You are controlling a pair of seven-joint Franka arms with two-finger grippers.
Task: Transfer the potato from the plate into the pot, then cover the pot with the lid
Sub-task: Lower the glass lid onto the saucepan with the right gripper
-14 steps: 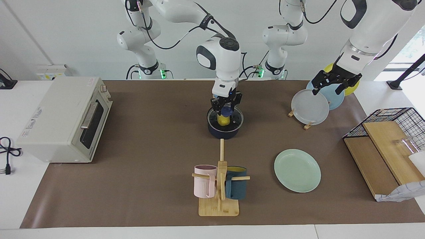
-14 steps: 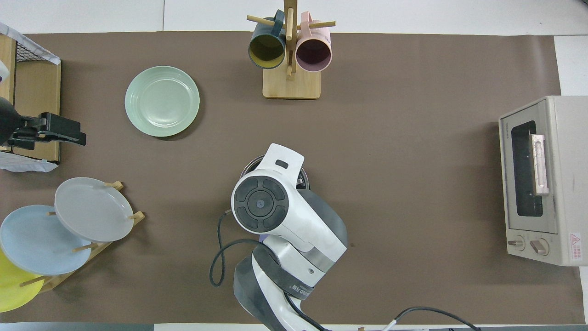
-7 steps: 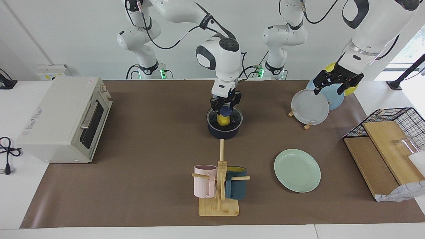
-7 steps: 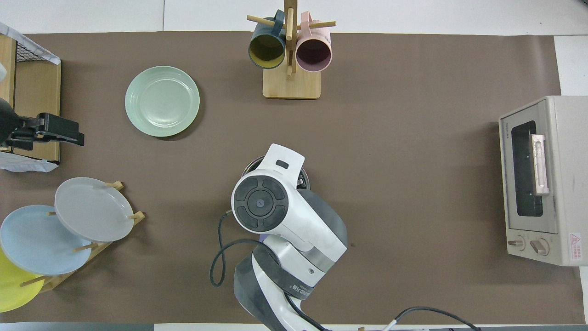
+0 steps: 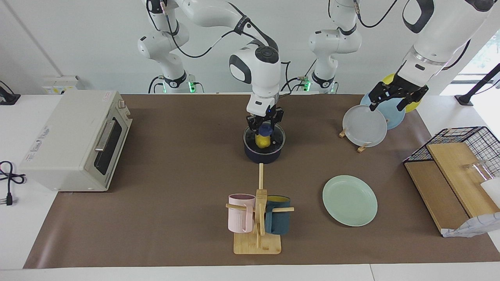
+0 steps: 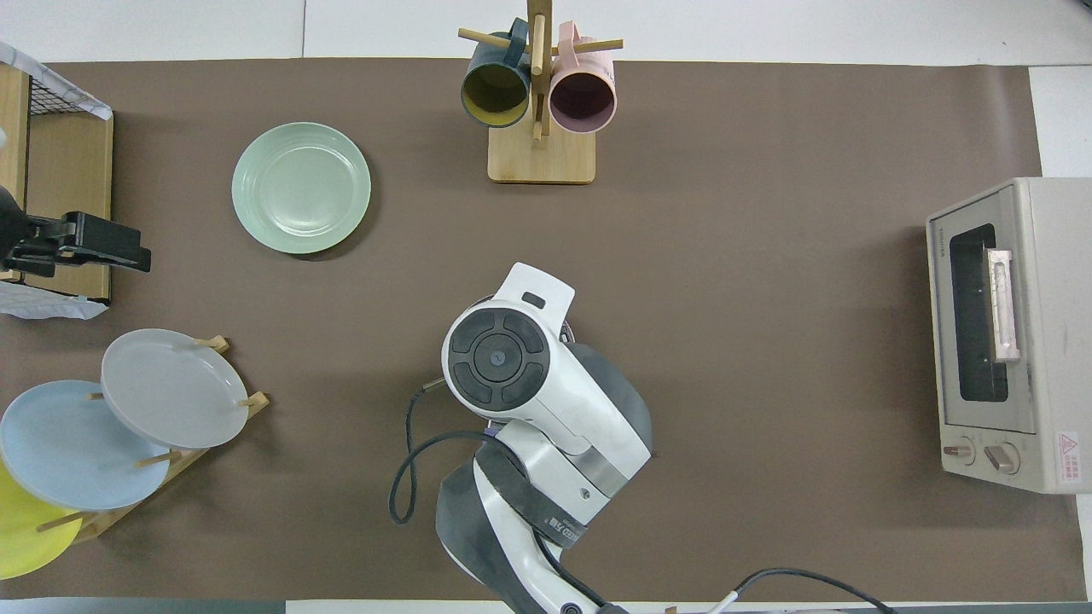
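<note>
At table centre, potato: the small bright yellow lumpy toy potato [image 5: 263, 141] lies inside the small dark navy saucepan [image 5: 262, 154] and shows through the glass.
Lid: the round clear glass lid with metal rim and blue knob [image 5: 265, 136] sits on the saucepan's rim; whether it is fully seated all round cannot be told.
Right gripper: the right gripper [image 5: 265, 125] is pressed together on the blue knob, directly over the saucepan; in the overhead view the arm hides saucepan and lid.
Plate: the round pale mint-green flat plate [image 5: 350, 200] is bare, farther from the robots than the saucepan, toward the left arm's end.
Left gripper: the left gripper [image 5: 395, 97] hangs spread and empty over the upright grey, light blue and yellow plates in the wooden rack [image 5: 364, 125]; this arm waits.
Risk one: if the lid is off-centre at release, it may tip or slide from the rim.
Risk two: if the arm rises before the fingers part, the lid would lift off again.
Change from earlier frame: the right arm's wrist has shifted slightly; the lid looks unchanged on the rim; the left gripper has stayed at the same height.
</note>
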